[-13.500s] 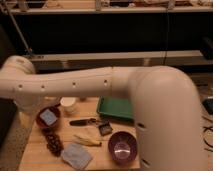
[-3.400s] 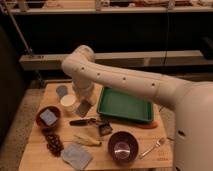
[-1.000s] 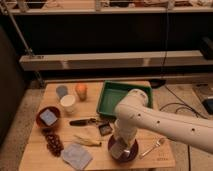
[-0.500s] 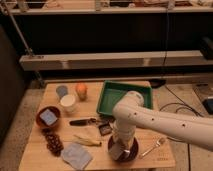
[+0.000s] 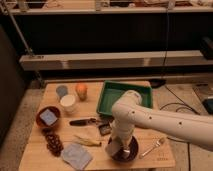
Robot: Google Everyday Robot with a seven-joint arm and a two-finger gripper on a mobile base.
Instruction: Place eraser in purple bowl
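The end effector (image 5: 116, 147) was held over the purple bowl (image 5: 131, 152) at the worktop's (image 5: 165, 157) near edge; its state could not be told, and the eraser's placement remained unconfirmed

The wooden table (image 5: 102, 102) carries a green tray (image 5: 125, 95) at the back right, with an orange (image 5: 81, 90), a grey cup (image 5: 62, 90) and a white cup (image 5: 68, 102) at the back left. On its left side sit a reddish-brown bowl (image 5: 49, 116) (something pale blue lies inside), dark grapes (image 5: 53, 142) and a grey cloth (image 5: 76, 155). Nearer the middle lies a black-handled knife (image 5: 82, 121), a fork (image 5: 154, 147) lies at the front right, and the gripper (image 5: 116, 146) hangs low over the purple bowl (image 5: 127, 151) at the front edge.
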